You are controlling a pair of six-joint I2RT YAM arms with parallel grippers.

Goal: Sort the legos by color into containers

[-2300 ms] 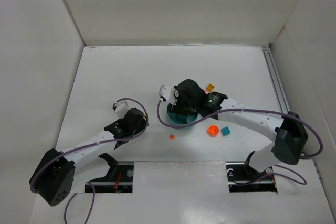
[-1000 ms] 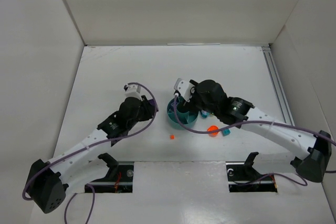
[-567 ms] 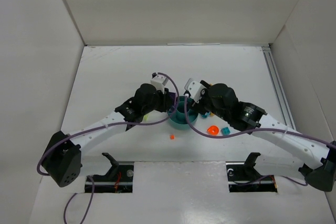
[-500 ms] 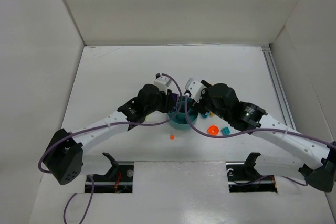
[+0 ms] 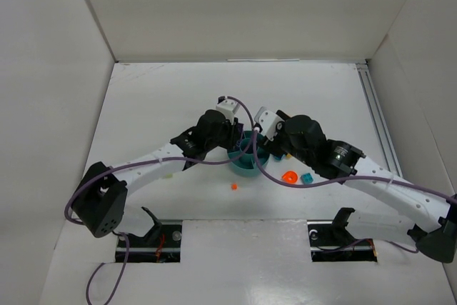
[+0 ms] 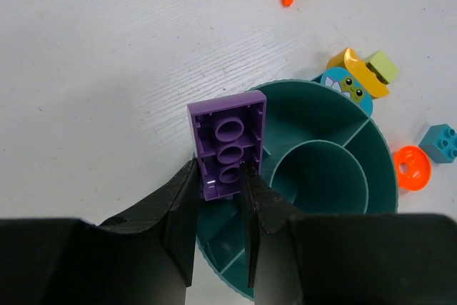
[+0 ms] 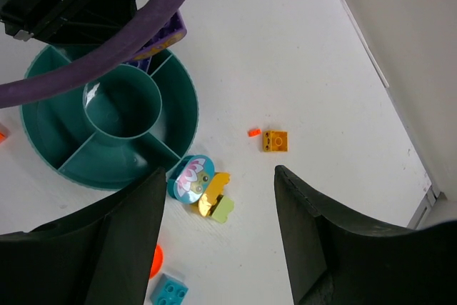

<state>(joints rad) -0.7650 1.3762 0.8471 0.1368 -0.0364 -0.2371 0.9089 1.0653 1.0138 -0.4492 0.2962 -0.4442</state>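
My left gripper (image 6: 218, 176) is shut on a purple lego plate (image 6: 228, 144) and holds it over the left rim of the round teal dish (image 6: 296, 87). In the top view the left gripper (image 5: 238, 136) is at the dish's (image 5: 246, 169) upper left edge. My right gripper (image 7: 219, 175) is open and empty, above a round teal piece (image 7: 191, 178), a yellow piece (image 7: 213, 194) and a yellow-green brick (image 7: 223, 210) lying just right of the dish (image 7: 189, 116). The visible compartments look empty.
On the table right of the dish lie an orange ring (image 5: 289, 176), a teal brick (image 5: 307, 178), an orange-yellow brick (image 7: 275, 141) and a tiny orange piece (image 7: 253, 132). A small red piece (image 5: 233, 186) lies in front of the dish. White walls surround the table.
My left gripper has closed on the purple plate and carried it up and right to the dish. My right gripper has moved off the dish to its right side.
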